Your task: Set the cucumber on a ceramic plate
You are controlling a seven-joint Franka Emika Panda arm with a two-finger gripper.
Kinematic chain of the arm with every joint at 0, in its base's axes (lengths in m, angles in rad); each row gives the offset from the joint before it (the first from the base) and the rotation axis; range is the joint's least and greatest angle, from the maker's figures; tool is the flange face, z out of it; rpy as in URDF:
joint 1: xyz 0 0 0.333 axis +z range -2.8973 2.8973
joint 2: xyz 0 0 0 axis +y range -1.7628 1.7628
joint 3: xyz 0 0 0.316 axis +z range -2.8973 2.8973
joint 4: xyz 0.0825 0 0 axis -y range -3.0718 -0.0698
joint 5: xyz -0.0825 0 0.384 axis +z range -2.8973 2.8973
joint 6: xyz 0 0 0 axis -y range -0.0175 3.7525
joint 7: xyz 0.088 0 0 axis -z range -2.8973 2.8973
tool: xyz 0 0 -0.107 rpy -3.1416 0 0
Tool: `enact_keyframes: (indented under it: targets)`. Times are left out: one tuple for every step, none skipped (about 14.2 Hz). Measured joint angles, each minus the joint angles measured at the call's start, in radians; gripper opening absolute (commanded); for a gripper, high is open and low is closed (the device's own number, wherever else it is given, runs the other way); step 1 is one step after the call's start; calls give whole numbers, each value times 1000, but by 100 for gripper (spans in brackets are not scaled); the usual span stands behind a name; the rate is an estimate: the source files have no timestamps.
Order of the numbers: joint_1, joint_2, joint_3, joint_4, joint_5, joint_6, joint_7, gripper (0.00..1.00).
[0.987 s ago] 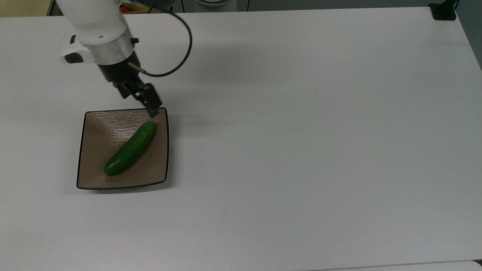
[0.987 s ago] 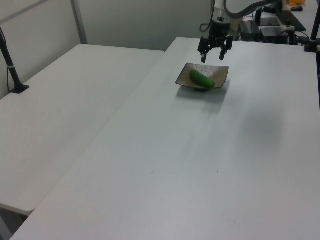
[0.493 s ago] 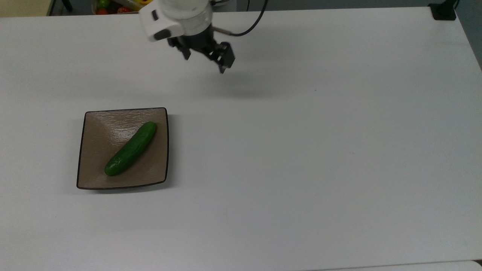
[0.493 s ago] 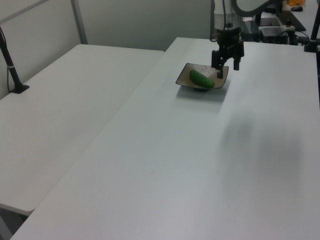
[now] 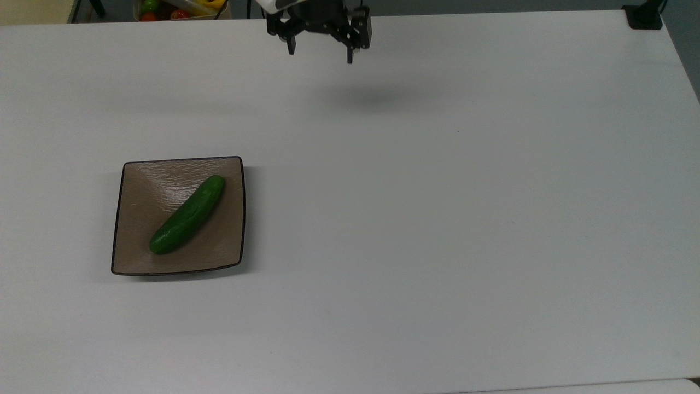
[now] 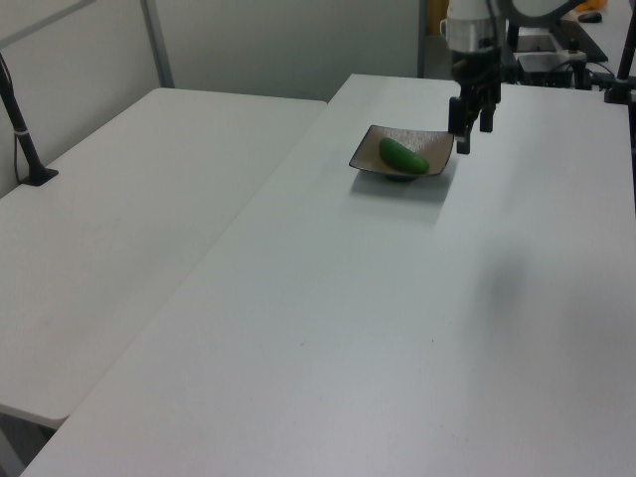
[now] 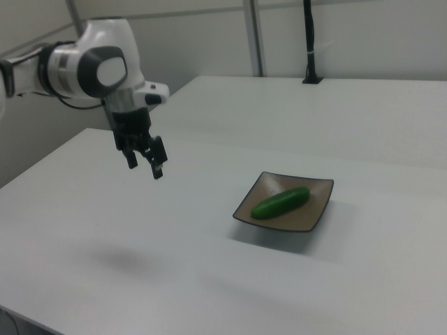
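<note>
1. The cucumber [image 5: 187,214] lies flat on the ceramic plate [image 5: 136,186], set diagonally across it, with one end toward the plate's upper right corner and the other toward its lower left in the top view.
2. The cucumber [image 7: 280,202] rests inside the plate's rim [image 7: 318,216]; no part of it overhangs the edge.
3. The ceramic plate [image 6: 437,139] sits on the white table [image 5: 437,219], in the top view's left half.
4. The gripper [image 5: 320,52] hangs in the air above the table's far edge in the top view, well apart from the plate and up to its right.
5. The gripper [image 7: 143,164] is empty; its two fingers [image 7: 158,170] are spread wide and point downward.
6. In the left view, the gripper [image 6: 471,129] appears just beside the plate's right corner, raised above the table.
7. A dim shadow [image 5: 377,98] lies on the table below the gripper in the top view.
</note>
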Motion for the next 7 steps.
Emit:
enact_keyframes:
  targets:
    - [-7,-17,0,0,0,0,-49,100]
    - [-17,-29,0,2,0,0,-85,100]
    - [-29,-39,-2,3,0,2,-116,100]
    - [-37,-45,-6,4,0,12,-134,100]
    - [-42,-50,-12,5,0,35,-143,100]
    - [-47,-50,-14,5,1,48,-144,100]
    - [-55,-50,-14,6,3,58,-143,100]
